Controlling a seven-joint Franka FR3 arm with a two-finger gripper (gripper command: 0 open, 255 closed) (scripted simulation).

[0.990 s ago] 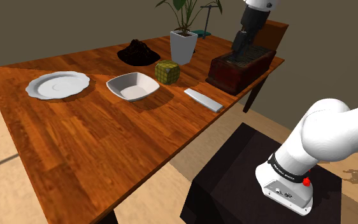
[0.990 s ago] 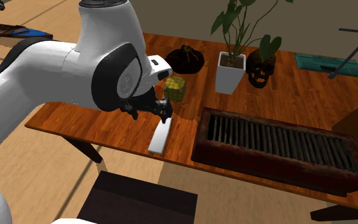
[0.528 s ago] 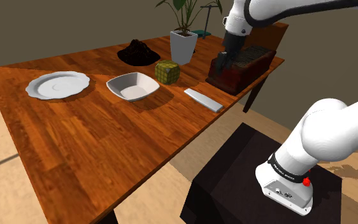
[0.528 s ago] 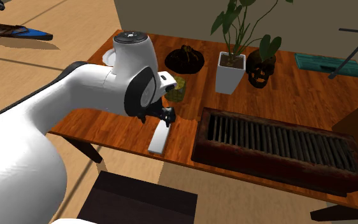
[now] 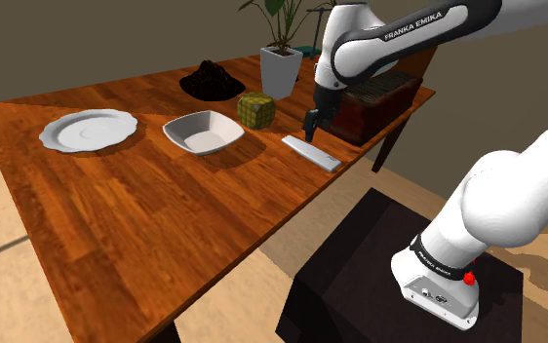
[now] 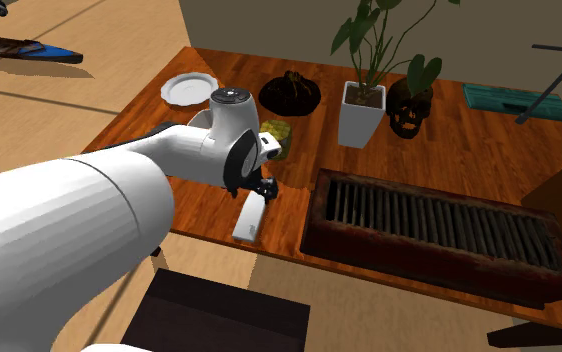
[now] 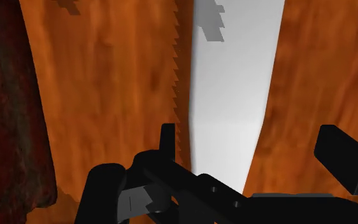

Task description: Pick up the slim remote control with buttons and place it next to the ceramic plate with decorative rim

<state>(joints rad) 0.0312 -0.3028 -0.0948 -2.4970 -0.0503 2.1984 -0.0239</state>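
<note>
The slim remote [image 5: 311,153] is a plain pale grey slab lying flat near the table edge that faces the stand. My gripper [image 5: 312,128] hangs open just above the remote's end nearest the yellow-green cube, not touching it. In the wrist view the remote [image 7: 232,83] runs lengthwise between the spread fingers [image 7: 167,143] of the gripper [image 7: 251,153]. From the second exterior view, the gripper [image 6: 262,188] sits over the remote [image 6: 250,217]. The white plate with a wavy rim [image 5: 88,130] lies far off, toward the shoulder view's left, and appears again as the plate [image 6: 189,89].
A white bowl [image 5: 204,133] and a yellow-green cube [image 5: 255,109] lie between remote and plate. A dark slatted crate [image 5: 370,102] stands close beside the gripper. A dark mound [image 5: 212,81] and a potted plant [image 5: 281,70] stand at the back. The wooden table [image 5: 145,214] is bare toward the front.
The arm has swung from high above the table edge by the remote down and toward the shoulder view's left, bringing the gripper over the remote. The fingers stayed open and the remote has not moved.
</note>
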